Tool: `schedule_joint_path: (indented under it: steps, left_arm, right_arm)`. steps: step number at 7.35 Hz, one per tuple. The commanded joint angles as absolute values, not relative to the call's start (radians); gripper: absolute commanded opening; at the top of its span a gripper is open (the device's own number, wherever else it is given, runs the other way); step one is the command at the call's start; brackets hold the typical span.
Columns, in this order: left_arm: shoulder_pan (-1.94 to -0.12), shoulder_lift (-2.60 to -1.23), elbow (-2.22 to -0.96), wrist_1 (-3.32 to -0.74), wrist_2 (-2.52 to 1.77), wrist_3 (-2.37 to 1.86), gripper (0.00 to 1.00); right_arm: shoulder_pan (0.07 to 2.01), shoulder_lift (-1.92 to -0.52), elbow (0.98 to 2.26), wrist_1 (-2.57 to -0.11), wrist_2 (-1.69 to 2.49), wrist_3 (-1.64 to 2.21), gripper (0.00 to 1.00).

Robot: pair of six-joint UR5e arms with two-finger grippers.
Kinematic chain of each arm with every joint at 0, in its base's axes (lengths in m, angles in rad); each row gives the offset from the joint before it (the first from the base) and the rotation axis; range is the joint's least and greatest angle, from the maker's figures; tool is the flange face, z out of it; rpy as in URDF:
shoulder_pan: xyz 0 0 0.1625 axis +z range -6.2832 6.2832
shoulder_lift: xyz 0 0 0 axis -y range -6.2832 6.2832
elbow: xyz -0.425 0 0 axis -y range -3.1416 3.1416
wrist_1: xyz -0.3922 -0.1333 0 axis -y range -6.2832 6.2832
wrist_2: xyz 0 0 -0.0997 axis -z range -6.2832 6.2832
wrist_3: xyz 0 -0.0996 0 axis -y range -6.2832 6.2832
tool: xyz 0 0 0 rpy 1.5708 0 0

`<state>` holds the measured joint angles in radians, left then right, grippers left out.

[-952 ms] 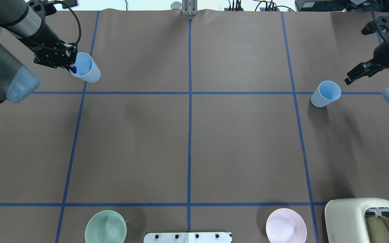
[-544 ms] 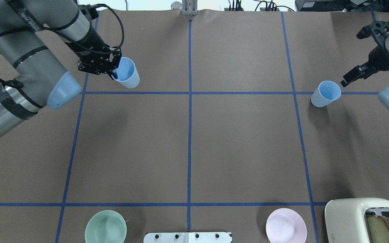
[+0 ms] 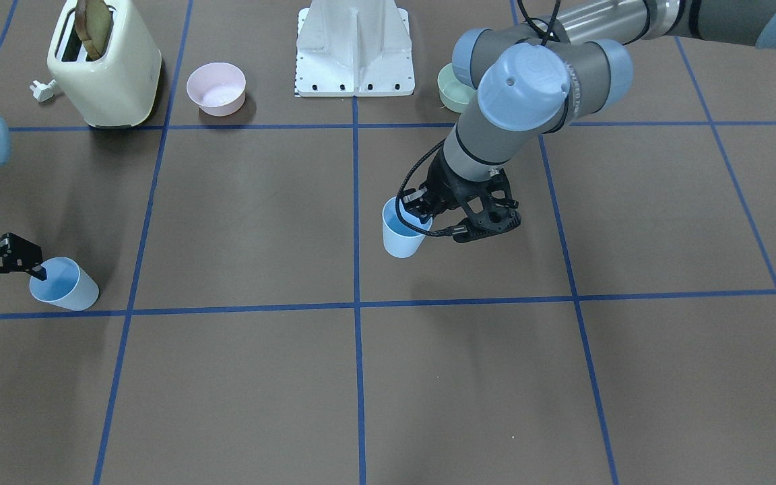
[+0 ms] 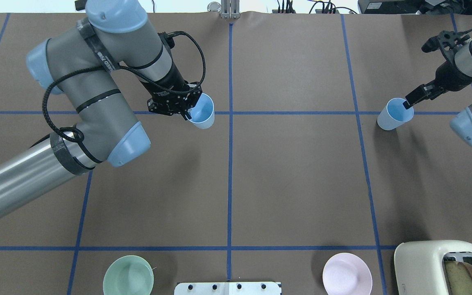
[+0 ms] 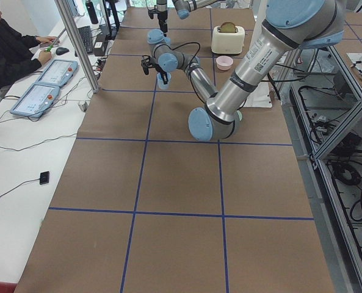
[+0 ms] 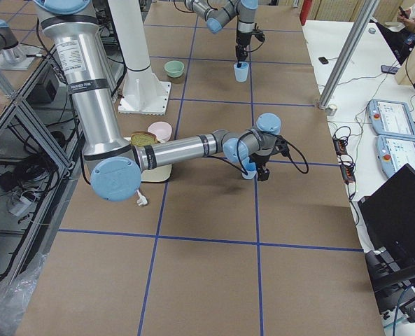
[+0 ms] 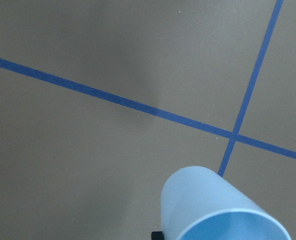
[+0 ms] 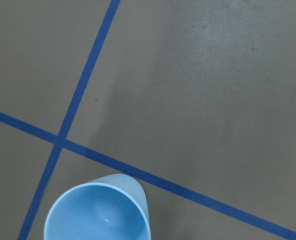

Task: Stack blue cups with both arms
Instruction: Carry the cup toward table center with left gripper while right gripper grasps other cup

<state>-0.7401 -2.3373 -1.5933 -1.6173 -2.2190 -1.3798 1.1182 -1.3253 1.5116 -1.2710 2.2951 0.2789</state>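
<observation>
Left cup point(image 4: 203, 116) in left claw point(image 4: 187, 116), right cup point(image 4: 395, 116) under right claw point(image 4: 406, 105)
Left one closed on the rim; right one open (fingers still above the cup).

A robotics lab, built around one large test table.

The table point(image 5: 168, 177) wears a brown cover marked with a grid of blue tape point(image 4: 230, 164). The left arm point(image 4: 96, 106) and right arm point(image 6: 172, 148) reach over it, and a white base mount point(image 3: 354, 47) stands at its edge. Aluminium frame posts point(image 5: 78, 49) rise beside the table. A white bench point(image 5: 22, 152) along its side carries teach pendants point(image 5: 33, 101), a laptop point(image 6: 403, 210) and cables, with an operator point(image 5: 7, 52) seated there.
</observation>
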Motion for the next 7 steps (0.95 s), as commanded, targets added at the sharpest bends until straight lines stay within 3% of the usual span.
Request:
schedule_joint_path:
  steps: [1, 5, 7]
  left_arm:
    - [-0.68, -2.376, -1.563, -1.628, -2.201, -1.381, 0.0]
    - [-0.62, -2.39, -1.448, -1.739, -2.129, -1.384, 0.0]
    - [-0.618, -2.385, -1.44, -1.747, -2.129, -1.382, 0.0]
  right_arm:
    - [1.098, -1.325, 1.511, -1.266, 2.275, 0.282, 0.95]
    - [1.08, -1.324, 1.511, -1.266, 2.255, 0.282, 0.91]
    - [1.074, -1.322, 1.509, -1.266, 2.255, 0.282, 0.7]
